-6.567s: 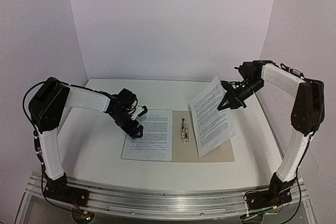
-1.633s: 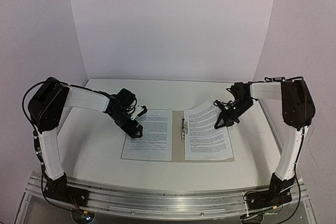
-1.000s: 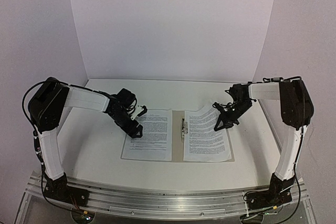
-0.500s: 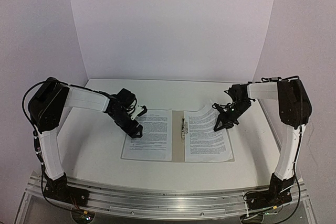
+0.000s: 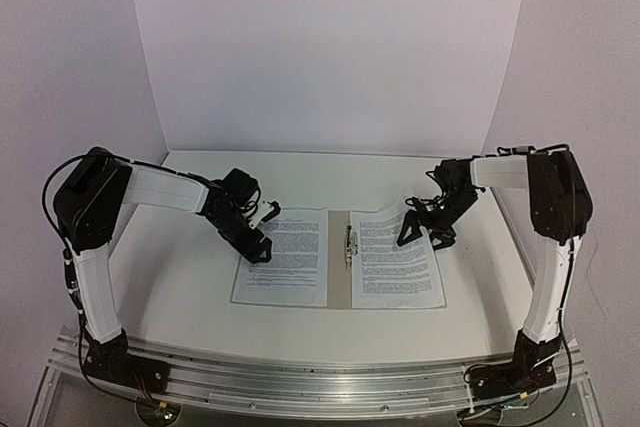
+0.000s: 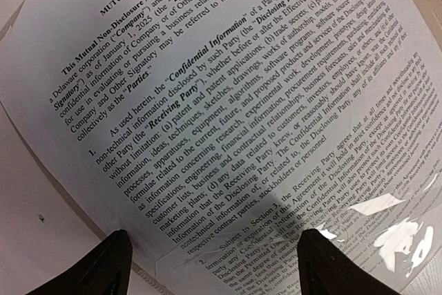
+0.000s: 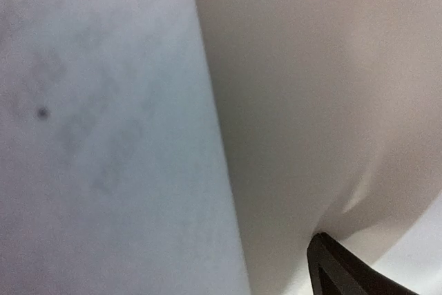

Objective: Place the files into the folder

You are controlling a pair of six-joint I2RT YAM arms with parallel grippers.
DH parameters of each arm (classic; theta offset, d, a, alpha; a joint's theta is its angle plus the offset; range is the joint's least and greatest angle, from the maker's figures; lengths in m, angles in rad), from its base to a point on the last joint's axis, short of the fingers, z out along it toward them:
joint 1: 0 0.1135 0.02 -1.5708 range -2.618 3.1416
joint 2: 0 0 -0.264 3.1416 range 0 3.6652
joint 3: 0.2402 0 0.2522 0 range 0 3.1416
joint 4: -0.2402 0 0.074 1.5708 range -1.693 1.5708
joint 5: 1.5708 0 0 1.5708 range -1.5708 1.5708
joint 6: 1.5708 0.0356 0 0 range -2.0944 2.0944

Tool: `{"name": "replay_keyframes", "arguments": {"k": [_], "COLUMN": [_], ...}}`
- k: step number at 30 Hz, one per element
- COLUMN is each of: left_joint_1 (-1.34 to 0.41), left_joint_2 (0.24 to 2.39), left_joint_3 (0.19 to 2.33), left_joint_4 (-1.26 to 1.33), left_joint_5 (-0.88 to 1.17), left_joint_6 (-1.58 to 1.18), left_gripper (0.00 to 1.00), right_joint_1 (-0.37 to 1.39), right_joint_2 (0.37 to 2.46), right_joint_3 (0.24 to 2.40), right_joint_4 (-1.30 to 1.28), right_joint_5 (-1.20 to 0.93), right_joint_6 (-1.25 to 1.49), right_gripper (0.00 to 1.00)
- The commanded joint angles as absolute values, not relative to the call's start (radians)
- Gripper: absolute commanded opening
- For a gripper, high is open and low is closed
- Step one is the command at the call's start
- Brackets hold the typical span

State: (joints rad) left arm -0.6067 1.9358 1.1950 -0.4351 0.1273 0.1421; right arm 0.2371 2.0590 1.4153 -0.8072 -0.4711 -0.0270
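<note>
Two printed files lie flat. The left sheet [image 5: 283,259] sits left of the folder's bare beige strip [image 5: 337,282] and its metal clip [image 5: 348,244]. The right sheet [image 5: 395,269] rests on the folder, its far edge slightly curled. My left gripper [image 5: 256,246] is open at the left sheet's far left corner; in the left wrist view its gripper [image 6: 221,267] straddles the printed text [image 6: 228,122]. My right gripper [image 5: 424,234] stands open over the right sheet's far right corner, holding nothing. The right wrist view is blurred, showing pale paper [image 7: 311,101] and one dark fingertip [image 7: 345,271].
White walls enclose the white table [image 5: 180,277] at the back and both sides. The metal rail [image 5: 320,382] with both arm bases runs along the near edge. Bare tabletop lies left of the left sheet and behind both sheets.
My right gripper has opened and let go of the right sheet, whose raised corner has settled lower onto the folder. The left arm and left sheet have not moved.
</note>
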Motion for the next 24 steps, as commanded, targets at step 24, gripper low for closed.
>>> {"name": "replay_keyframes", "arguments": {"k": [24], "left_joint_1": [-0.603], "left_joint_2": [1.957], "left_joint_3": [1.141], "left_joint_4": [-0.529], "left_joint_5": [0.175], "left_joint_6": [0.139], "left_gripper": [0.83], "right_joint_1": [0.249], "right_joint_2": [2.031], "right_joint_3": [1.590], "right_joint_4": [-0.828], "right_joint_5": [-0.105], "right_joint_6": [0.125], "right_gripper": [0.98]}}
